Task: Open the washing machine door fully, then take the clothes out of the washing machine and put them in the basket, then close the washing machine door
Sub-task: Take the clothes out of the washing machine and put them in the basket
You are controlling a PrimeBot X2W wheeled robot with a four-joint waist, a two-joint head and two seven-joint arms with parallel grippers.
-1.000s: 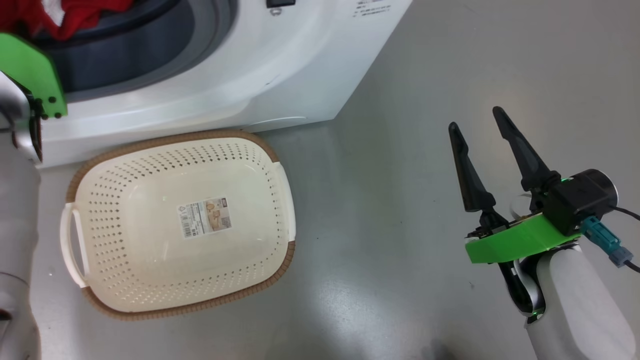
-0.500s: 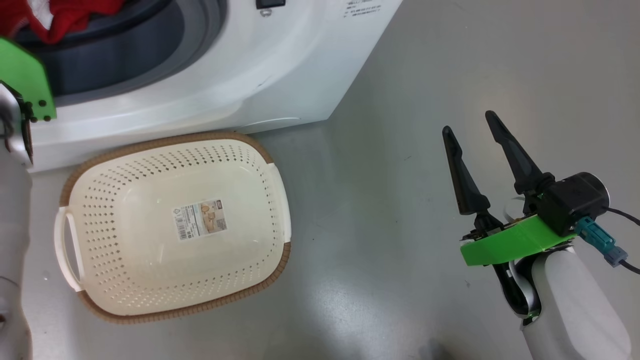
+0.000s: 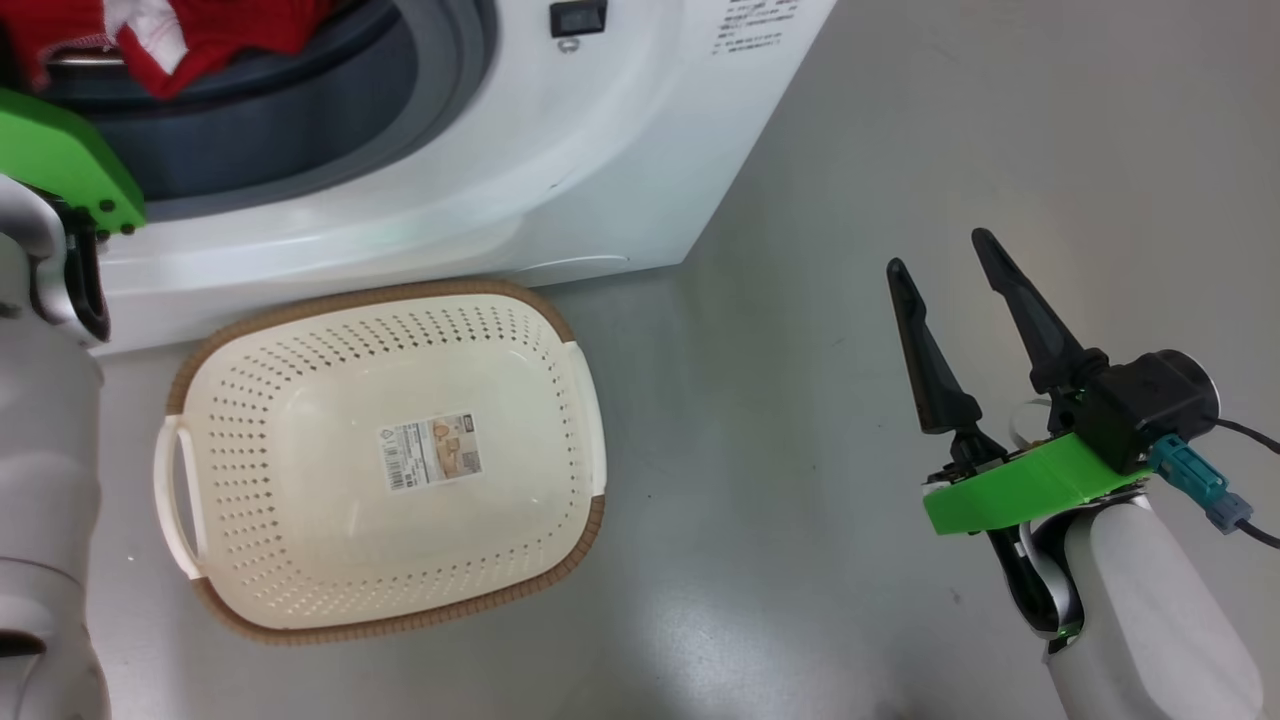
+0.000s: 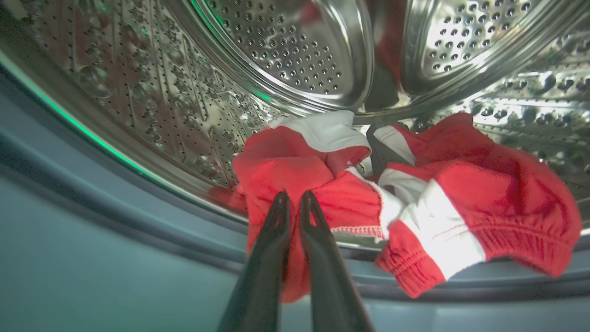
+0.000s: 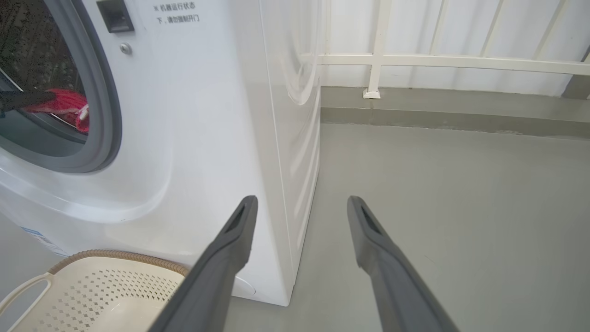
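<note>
Grey floor (image 3: pixel 800 250) | left gripper (image 4: pixel 291 196) clamped on red clothes (image 4: pixel 484 184) in drum (image 4: pixel 286 55) | right gripper (image 3: pixel 937 250) spread wide, holding nothing

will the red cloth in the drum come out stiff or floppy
Probably floppy: the soft red garment with white panels lies crumpled in folds. Likely to trail and snag, since part drapes over the grey rubber ring.

The basket (image 3: pixel 250 420) sits on the floor (image 3: pixel 780 450) just in front of the washing machine (image 3: pixel 600 150), below its opening. The clothes (image 4: pixel 405 203) lie at the front of the drum (image 4: pixel 286 55), partly hanging over its lip, where the left gripper (image 4: pixel 293 196) pinches a fold. The right gripper (image 3: pixel 937 250) hovers over the floor, right of the basket and well apart from it.
</note>
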